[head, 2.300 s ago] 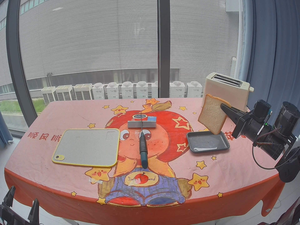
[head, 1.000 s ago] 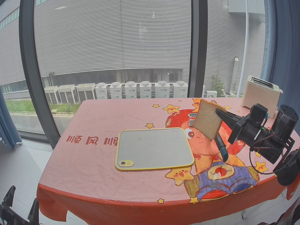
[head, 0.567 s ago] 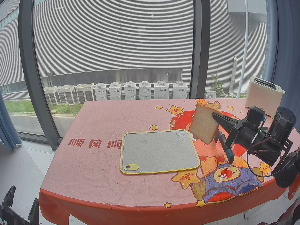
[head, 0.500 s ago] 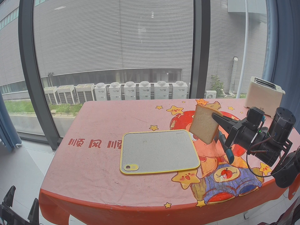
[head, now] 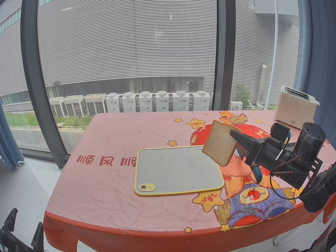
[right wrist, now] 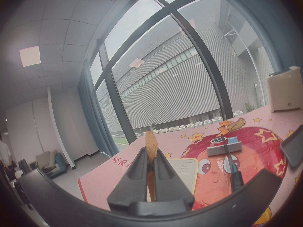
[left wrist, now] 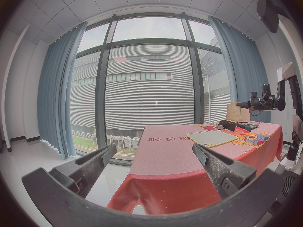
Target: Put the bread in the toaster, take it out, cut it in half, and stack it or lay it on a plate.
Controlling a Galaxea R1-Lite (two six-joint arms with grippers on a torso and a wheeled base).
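Observation:
A slice of bread [head: 219, 143] hangs tilted in the air over the right edge of the grey, yellow-rimmed cutting board [head: 176, 170]. My right gripper [head: 233, 135] is shut on the slice's upper right edge; the right wrist view shows the bread [right wrist: 151, 144] edge-on between the closed fingers [right wrist: 139, 164]. The cream toaster [head: 295, 106] stands at the table's far right corner. A blue-handled knife [right wrist: 232, 167] lies on its grey rest [right wrist: 224, 148] right of the board. My left gripper [left wrist: 153, 149] stands open and empty, low and off the table's left front.
A dark tray-like plate [right wrist: 293, 148] lies on the table between the knife and the toaster. The orange cartoon tablecloth [head: 112, 193] hangs over the front edge. Window frames and blue curtains stand behind the table.
The head view has swung left. My right gripper carried the bread from above the dark plate leftward past the knife to the board's right edge, tilting it slightly. The left gripper moved too, at the same height.

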